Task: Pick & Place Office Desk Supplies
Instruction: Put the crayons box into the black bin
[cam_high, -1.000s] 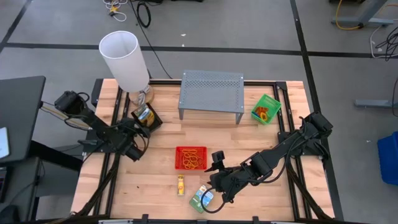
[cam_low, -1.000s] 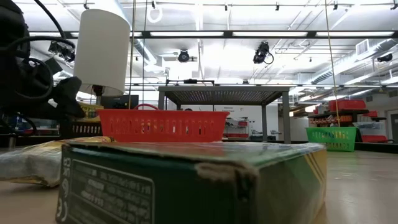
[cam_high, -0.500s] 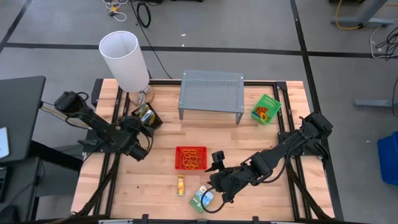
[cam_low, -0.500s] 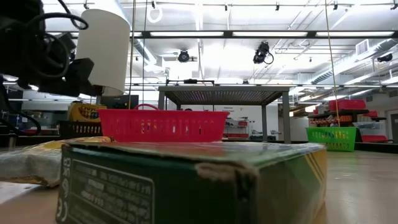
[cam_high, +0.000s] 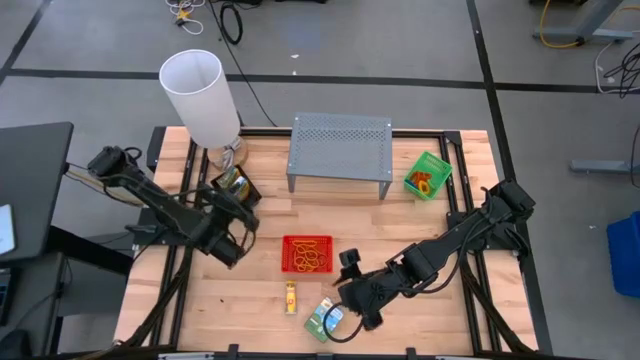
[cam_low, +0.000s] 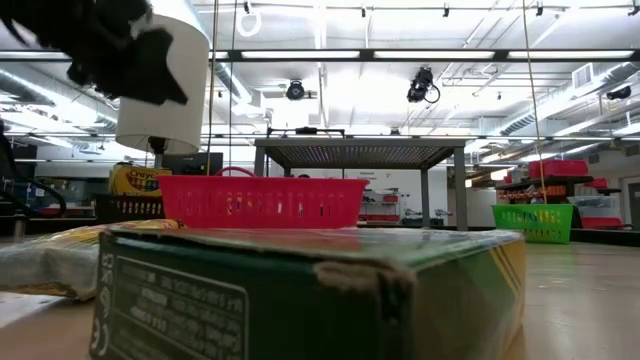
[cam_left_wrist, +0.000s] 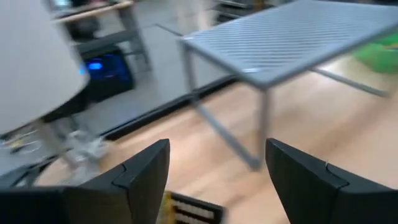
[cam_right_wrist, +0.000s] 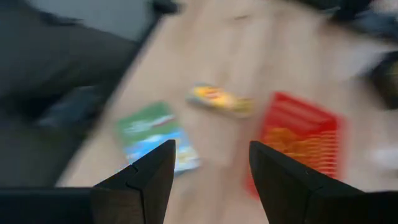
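Note:
My left gripper (cam_high: 243, 218) hovers open and empty over the table's left part, near the black box (cam_high: 240, 190) that holds the yellow-green crayon box (cam_high: 233, 183). In the left wrist view it faces the grey stand (cam_left_wrist: 292, 43). My right gripper (cam_high: 348, 292) stands open and empty above the near middle, just right of a green-blue packet (cam_high: 325, 318) lying flat on the table. A red mesh tray (cam_high: 307, 254) with rubber bands sits mid-table, and a small yellow packet (cam_high: 291, 297) lies in front of it. A green mesh tray (cam_high: 428, 175) stands at the far right.
The tall white lampshade (cam_high: 200, 95) stands at the far left corner, right behind the black box. The grey perforated stand (cam_high: 340, 150) takes up the far middle. Bare wood lies between the red tray and the green tray and along the near left.
My left gripper has risen well clear of the table and moved a little toward the right, away from the black box, rolling its wrist as it went. Its fingers stay open and empty. The crayon box remains in the black box.

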